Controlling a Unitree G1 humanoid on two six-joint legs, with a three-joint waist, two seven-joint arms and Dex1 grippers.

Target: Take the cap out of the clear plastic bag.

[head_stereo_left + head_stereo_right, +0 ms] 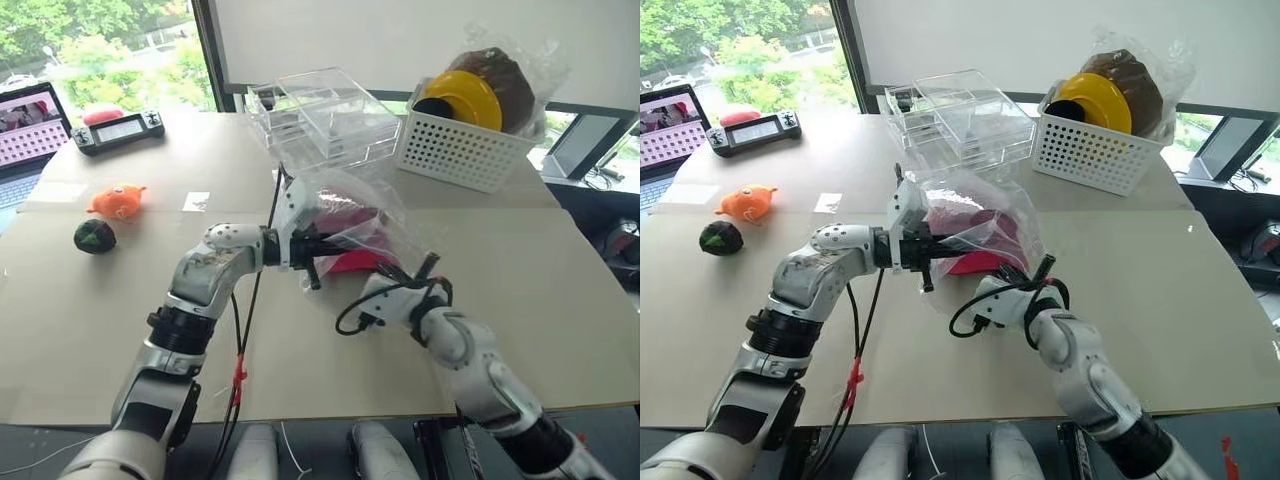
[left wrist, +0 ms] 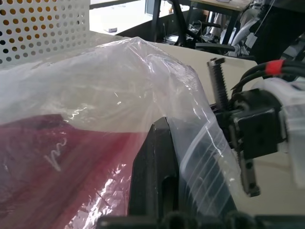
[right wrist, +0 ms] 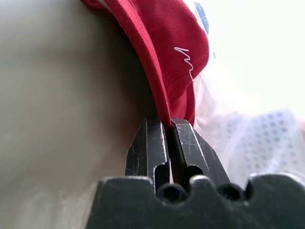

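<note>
The beige counter (image 1: 560, 290) is standing before a window showing green trees. Mid-counter, the left pincer (image 1: 308, 250) is clamping the clear plastic bag (image 1: 385, 225) and holding it up, while the right pincer (image 3: 167, 138) is pinching the brim of the cap (image 3: 167, 43), which is lying partly inside the bag. Behind, clear boxes (image 1: 325, 115) are sitting beside a white basket (image 1: 455, 150). A laptop (image 1: 30, 125) is sitting at the far left.
</note>
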